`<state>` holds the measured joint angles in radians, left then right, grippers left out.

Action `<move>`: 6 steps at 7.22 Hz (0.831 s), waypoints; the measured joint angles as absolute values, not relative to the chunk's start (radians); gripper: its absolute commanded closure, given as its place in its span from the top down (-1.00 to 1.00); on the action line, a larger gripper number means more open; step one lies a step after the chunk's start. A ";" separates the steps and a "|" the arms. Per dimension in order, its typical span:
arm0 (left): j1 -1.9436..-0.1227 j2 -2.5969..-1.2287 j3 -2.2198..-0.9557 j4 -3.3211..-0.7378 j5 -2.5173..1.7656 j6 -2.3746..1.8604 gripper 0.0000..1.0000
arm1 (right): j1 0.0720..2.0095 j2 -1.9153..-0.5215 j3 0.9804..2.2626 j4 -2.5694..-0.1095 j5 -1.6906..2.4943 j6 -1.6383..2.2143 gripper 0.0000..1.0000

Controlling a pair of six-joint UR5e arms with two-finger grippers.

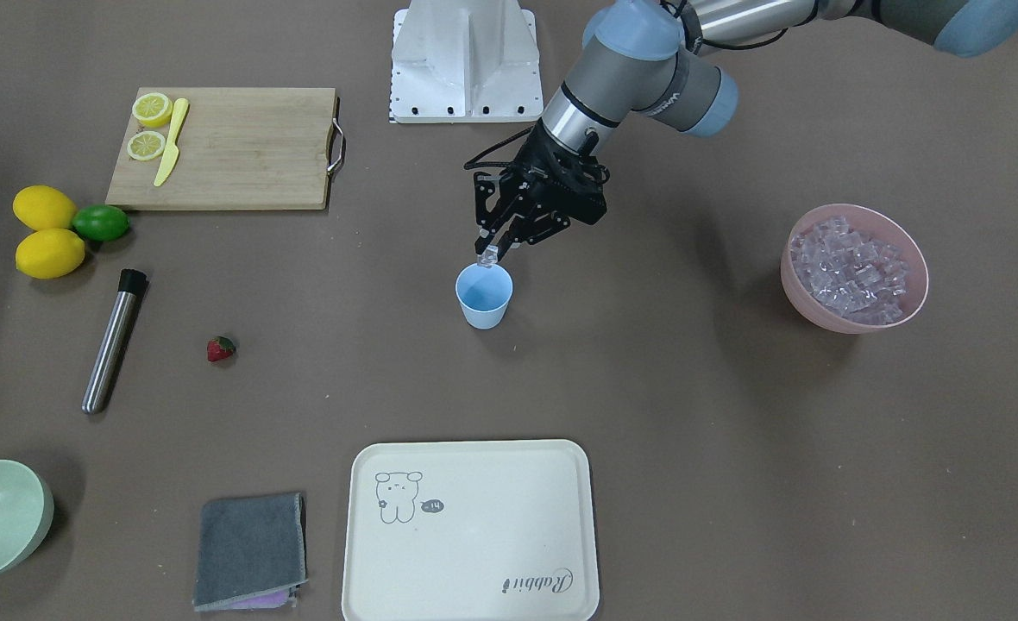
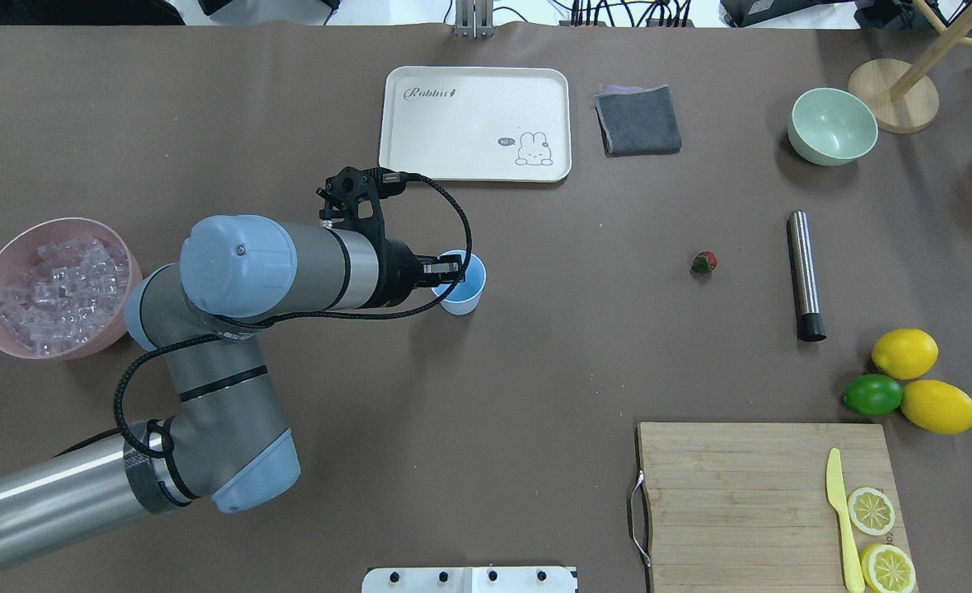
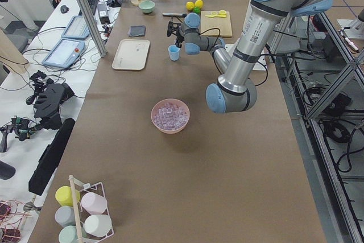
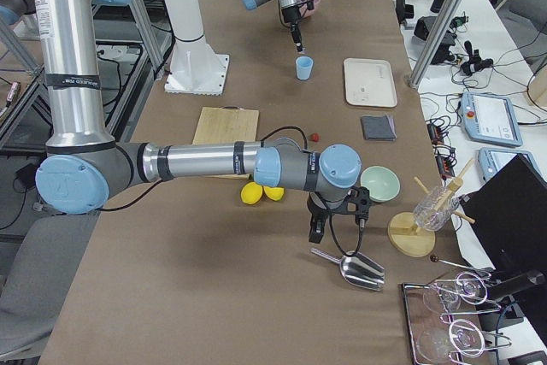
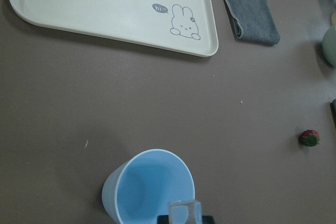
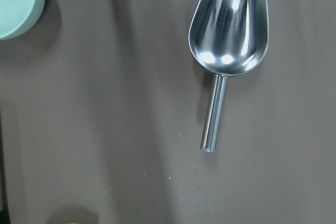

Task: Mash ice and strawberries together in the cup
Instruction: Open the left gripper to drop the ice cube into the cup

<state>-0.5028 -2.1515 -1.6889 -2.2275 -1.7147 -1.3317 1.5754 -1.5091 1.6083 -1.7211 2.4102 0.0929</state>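
The light-blue cup point(image 1: 484, 297) stands upright mid-table and looks empty in the left wrist view, cup point(image 5: 149, 187). My left gripper point(image 1: 491, 251) hangs just over the rim on the robot's side, shut on one clear ice cube point(image 5: 185, 213). More ice point(image 1: 858, 269) fills the pink bowl point(image 1: 828, 315) beside the left arm. The small red strawberry point(image 1: 221, 348) lies on the table well away from the cup. My right gripper point(image 4: 335, 226) hovers near the table's right end, above a metal scoop point(image 6: 228, 24). I cannot tell if it is open or shut.
A steel muddler point(image 1: 112, 341) lies beyond the strawberry. A cream tray point(image 1: 492, 517), a grey cloth point(image 1: 250, 548) and a pale green bowl point(image 1: 0, 517) line the far edge. A cutting board point(image 1: 241, 147) with lemon slices and a yellow knife, two lemons and a lime point(image 1: 101, 222) sit nearby.
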 measured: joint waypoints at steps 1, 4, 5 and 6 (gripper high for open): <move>-0.501 -2.156 -1.680 -2.227 -1.708 -1.330 -0.11 | 1.575 -1.508 1.608 -1.721 2.410 0.093 1.00; -0.497 -2.162 -1.654 -2.227 -1.680 -1.330 0.93 | 1.575 -1.508 1.608 -1.721 2.410 0.094 1.00; -0.489 -2.166 -1.652 -2.227 -1.658 -1.329 0.93 | 1.575 -1.508 1.608 -1.721 2.410 0.094 1.00; -0.491 -2.166 -1.660 -2.222 -1.653 -1.327 0.93 | 1.575 -1.508 1.609 -1.721 2.410 0.094 1.00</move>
